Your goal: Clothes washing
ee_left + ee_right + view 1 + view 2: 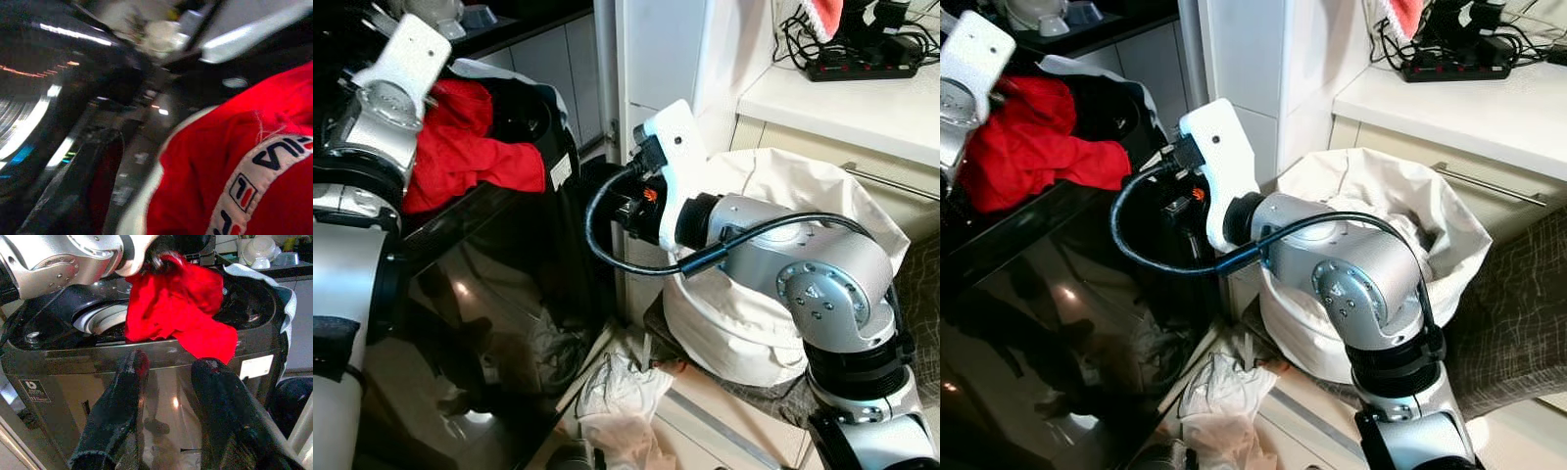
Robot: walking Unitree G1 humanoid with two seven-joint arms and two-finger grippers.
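- Red garment [460, 147] lies bunched across the open top of the black washing machine [489, 294], one fold hanging over the front rim; a white band with letters runs along it in the left wrist view.
- Left end effector [156, 257] holds the upper end of the red garment above the machine's opening, its fingers closed on the cloth.
- Right end effector [171, 401] hovers in front of the machine's glossy front panel, its 2 black fingers parted with nothing between them.
- White laundry bag [773, 294] stands on brown patterned fabric right of the machine, behind the right arm.
- Pale clothes [617, 392] lie crumpled on the floor at the bag's foot.
- Black power strip [862, 67] rests on the white counter [842, 108] behind.
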